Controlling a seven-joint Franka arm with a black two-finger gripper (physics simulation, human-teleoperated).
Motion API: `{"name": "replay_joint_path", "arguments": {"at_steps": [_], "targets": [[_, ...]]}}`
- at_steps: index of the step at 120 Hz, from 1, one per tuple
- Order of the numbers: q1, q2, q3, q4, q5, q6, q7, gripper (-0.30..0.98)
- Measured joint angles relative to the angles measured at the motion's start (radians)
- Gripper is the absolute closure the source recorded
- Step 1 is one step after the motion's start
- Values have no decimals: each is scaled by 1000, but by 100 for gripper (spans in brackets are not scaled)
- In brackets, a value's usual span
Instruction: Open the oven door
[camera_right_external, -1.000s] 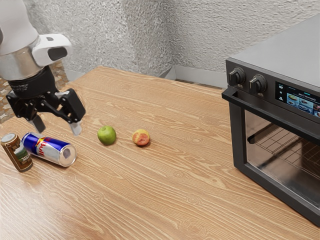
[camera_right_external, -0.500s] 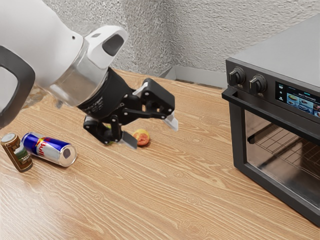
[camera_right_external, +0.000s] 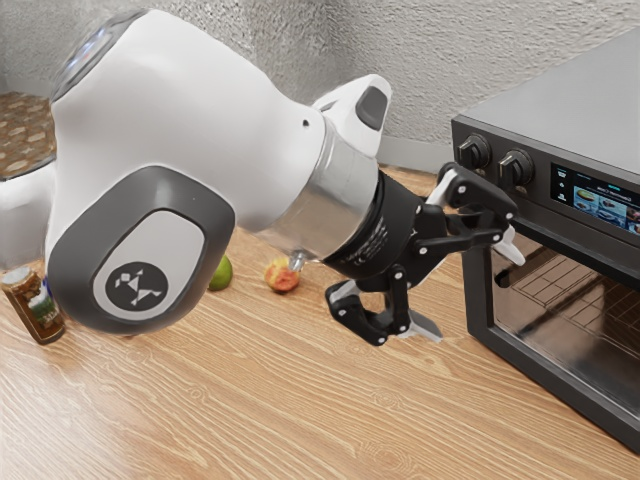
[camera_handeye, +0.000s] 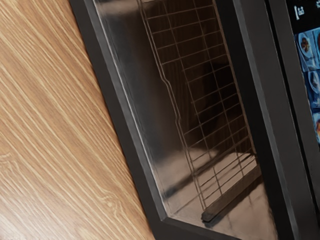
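Note:
My gripper (camera_right_external: 470, 288) stands open in the exterior view at the front of the black oven (camera_right_external: 575, 95), with its two fingertips wide apart. The oven door (camera_right_external: 475, 300) is closed. Its handle (camera_right_external: 580, 244) runs along the door's top edge, and my gripper's upper finger linkage covers the handle's near end. No contact with the handle can be made out. Looking from the hand, the door's dark frame (camera_handeye: 114, 102) surrounds a glass window, with a wire rack (camera_handeye: 212, 100) behind it.
A peach (camera_right_external: 281, 276) and a green apple (camera_right_external: 221, 274) lie on the wooden table (camera_right_external: 300, 400) beneath the arm. A brown can (camera_right_external: 33, 310) stands at the exterior view's far left. Two knobs and a display are on the oven front above the handle.
From above the table by the cans, my gripper has swung toward the exterior view's right, up to the oven, tilting toward its front. The arm now covers the Red Bull can. The door has not moved.

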Motion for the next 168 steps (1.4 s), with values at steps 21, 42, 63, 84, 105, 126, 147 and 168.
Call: {"name": "replay_joint_path", "arguments": {"at_steps": [21,42,63,84,105,126,147,168], "targets": [[7,40,1,9,-4,85,-116,0],[29,90,2,16,-6,138,-203,0],[53,156,2,67,-3,171,-266,0],[83,208,2,108,-7,184,-310,0],[80,222,2,110,-10,190,-343,0],[99,254,2,142,-25,193,-353,0],[128,277,2,134,-74,194,-356,0],[153,305,0,130,-115,196,-356,0]]}}
